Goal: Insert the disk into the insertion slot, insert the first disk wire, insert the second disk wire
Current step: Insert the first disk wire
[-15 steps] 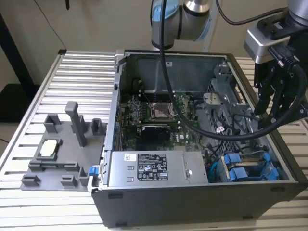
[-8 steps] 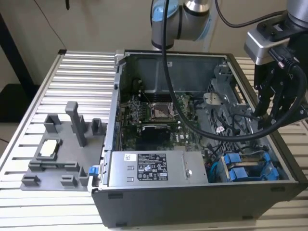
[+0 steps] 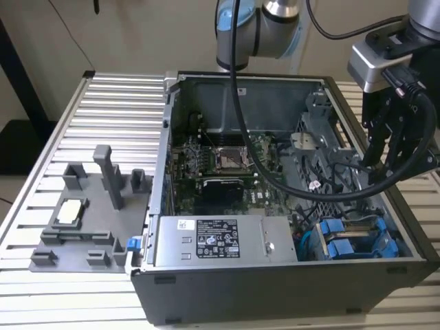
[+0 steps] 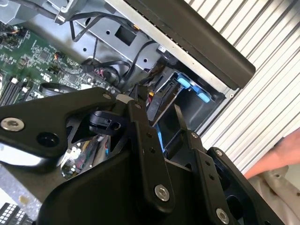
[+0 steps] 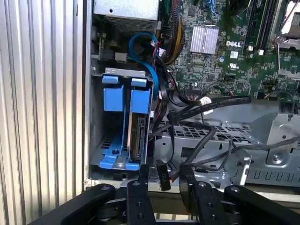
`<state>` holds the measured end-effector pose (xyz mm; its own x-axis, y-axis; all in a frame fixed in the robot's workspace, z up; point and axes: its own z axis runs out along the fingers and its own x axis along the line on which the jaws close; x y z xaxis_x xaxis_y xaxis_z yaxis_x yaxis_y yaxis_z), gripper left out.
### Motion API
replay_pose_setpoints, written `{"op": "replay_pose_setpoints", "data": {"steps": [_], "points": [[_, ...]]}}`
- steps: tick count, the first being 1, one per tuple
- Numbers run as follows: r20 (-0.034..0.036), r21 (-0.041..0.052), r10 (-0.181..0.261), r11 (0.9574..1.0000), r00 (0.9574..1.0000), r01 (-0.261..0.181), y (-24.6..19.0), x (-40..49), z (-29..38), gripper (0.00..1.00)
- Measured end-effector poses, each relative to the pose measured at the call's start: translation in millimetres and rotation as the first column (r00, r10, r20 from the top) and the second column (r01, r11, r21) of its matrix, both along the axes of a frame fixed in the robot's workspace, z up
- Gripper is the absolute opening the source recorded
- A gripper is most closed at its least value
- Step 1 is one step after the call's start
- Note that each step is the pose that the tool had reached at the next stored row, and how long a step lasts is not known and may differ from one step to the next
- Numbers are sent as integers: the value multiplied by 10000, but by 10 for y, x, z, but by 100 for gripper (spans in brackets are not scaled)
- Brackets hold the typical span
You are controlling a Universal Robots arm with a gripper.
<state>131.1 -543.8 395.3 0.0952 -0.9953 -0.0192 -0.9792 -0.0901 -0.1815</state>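
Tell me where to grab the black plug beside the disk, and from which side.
Probably pinch the plug across its flat sides, on its rigid body. Come in through the case's open side, where the open gripper straddles it; the disk and cage crowd the rest.

Exterior view looks down on the whole open dark grey metal computer case (image 3: 275, 289); both wrist views sit close above its blue plastic brackets (image 5: 112, 98).
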Motion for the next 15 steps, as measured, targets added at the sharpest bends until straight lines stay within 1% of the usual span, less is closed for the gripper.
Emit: {"op": "replay_pose_setpoints", "data": {"steps": [3,5,6,7,11,12,13,15], "points": [[0,0,-2,10000,10000,2,0,-1,0,38],[-1,0,-2,10000,10000,2,0,-1,0,25],[-1,0,-2,10000,10000,2,0,-1,0,25],[-1,0,-2,10000,10000,2,0,-1,0,19],[-4,-2,-2,10000,10000,2,0,-1,0,19],[-18,-11,-2,10000,10000,2,0,-1,-2,19],[-62,-38,0,10000,10000,0,1,1,-3,19],[-223,-120,-3,9999,9998,0,0,12,-4,19]]}}
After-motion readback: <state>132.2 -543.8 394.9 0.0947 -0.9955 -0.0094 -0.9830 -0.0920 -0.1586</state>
